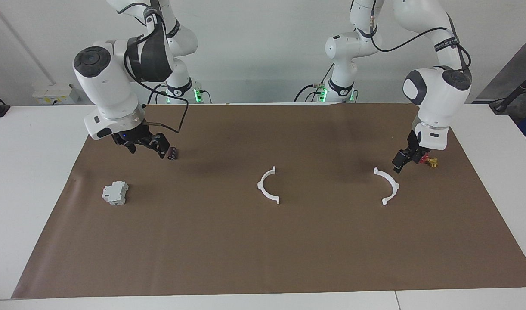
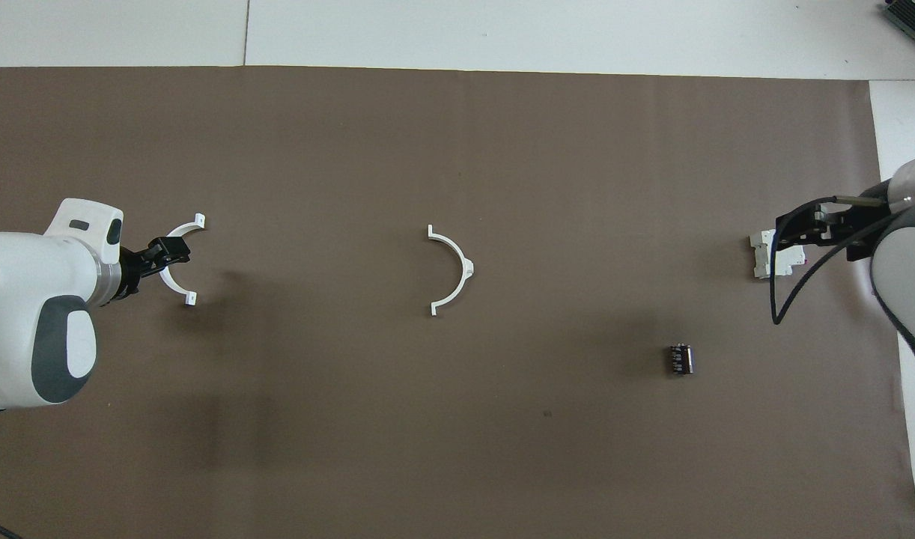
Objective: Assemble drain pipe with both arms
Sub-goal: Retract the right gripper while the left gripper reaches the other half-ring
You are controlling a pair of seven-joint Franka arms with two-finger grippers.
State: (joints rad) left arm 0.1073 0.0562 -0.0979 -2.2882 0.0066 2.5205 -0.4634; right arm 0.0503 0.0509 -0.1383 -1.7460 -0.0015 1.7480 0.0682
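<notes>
The drain pipe lies as two separate white half-rings on the brown mat. One half-ring [image 1: 269, 186] [image 2: 451, 269] is at the mat's middle. The other half-ring [image 1: 388, 186] [image 2: 174, 258] is toward the left arm's end. My left gripper [image 1: 400, 163] [image 2: 162, 253] hangs low over the mat right by that half-ring; in the facing view it stands just clear of it. My right gripper [image 1: 147, 146] [image 2: 794, 236] is open and empty, raised over the right arm's end of the mat, above a grey-white block.
The grey-white boxy block [image 1: 115, 193] [image 2: 763, 254] sits toward the right arm's end. A small dark cylinder [image 1: 172, 153] [image 2: 681, 359] lies nearer to the robots than the block. A small red and yellow piece [image 1: 431, 162] shows beside the left gripper.
</notes>
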